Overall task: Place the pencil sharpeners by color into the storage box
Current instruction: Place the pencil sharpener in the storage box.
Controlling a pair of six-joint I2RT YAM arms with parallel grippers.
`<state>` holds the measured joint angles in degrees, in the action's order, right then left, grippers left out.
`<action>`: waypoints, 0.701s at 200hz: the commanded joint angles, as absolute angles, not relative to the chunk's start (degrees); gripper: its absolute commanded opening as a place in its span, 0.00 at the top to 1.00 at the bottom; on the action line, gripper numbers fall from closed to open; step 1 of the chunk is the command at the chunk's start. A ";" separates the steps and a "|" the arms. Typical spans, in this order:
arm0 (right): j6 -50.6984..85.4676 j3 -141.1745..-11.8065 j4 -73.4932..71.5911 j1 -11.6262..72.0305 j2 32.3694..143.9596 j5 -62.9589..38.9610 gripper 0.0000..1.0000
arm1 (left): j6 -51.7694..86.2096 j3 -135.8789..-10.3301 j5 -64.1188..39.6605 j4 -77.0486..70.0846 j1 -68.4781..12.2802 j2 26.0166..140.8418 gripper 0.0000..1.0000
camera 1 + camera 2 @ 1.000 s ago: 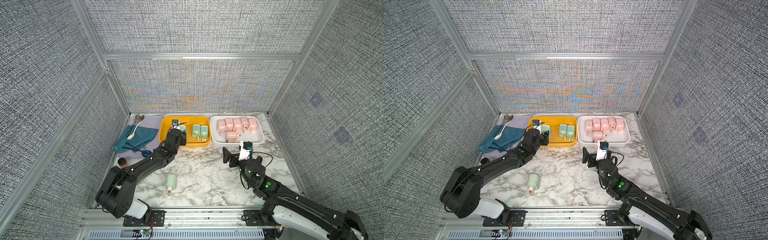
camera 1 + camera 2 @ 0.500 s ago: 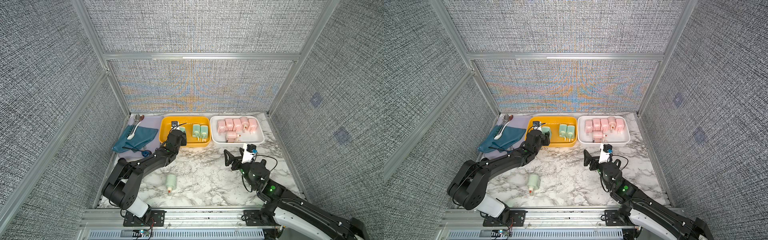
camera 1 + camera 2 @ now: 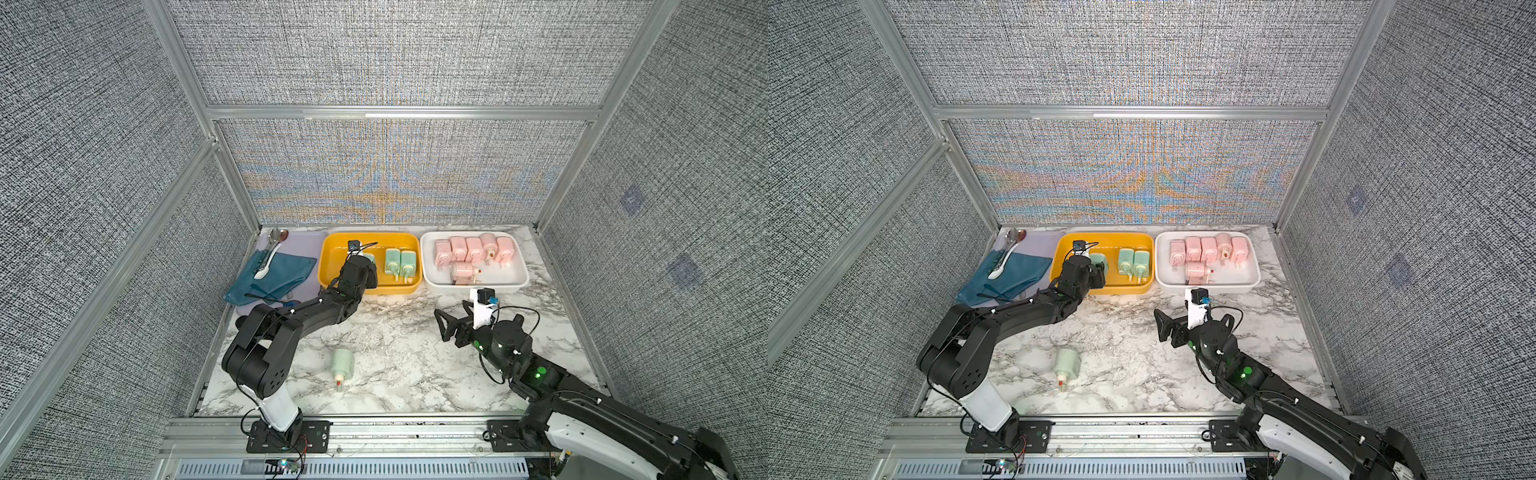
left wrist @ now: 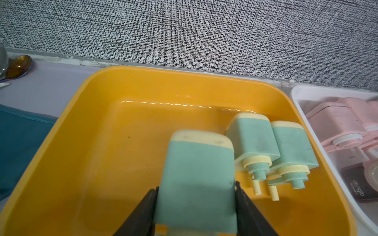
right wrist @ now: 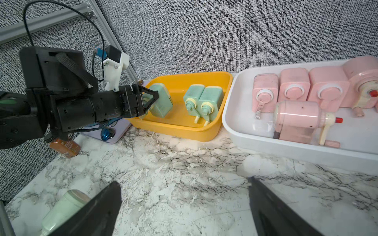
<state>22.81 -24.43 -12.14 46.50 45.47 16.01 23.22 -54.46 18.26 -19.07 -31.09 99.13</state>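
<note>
Clamping a mint green sharpener [image 4: 198, 163] tilted within the yellow tray [image 4: 143, 71], left pincer [image 4: 195, 188] closed on its sides, right pincer [image 5: 184, 181] wide apart and empty above the surface [image 3: 395, 353], loose green sharpener [image 3: 343, 363] lying there, pink sharpeners [image 3: 473, 248] in white tray [image 3: 473, 285].

Bright, even, diffuse light; shadows on the marble tabletop [image 3: 395, 353] are soft and faint. In both top views the woven back wall [image 3: 386, 174] [image 3: 1133, 174] shows rainbow moiré at mid-frame. A thin glare line crosses the yellow tray [image 4: 143, 81] in the left wrist view; the fingers [image 5: 98, 208] of the right gripper [image 5: 184, 181] look blurred close up.
</note>
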 commanded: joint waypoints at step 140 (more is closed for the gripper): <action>26.68 -23.16 -9.36 46.58 45.31 19.77 0.01 | 34.81 -72.00 18.47 -15.54 -30.04 115.74 1.00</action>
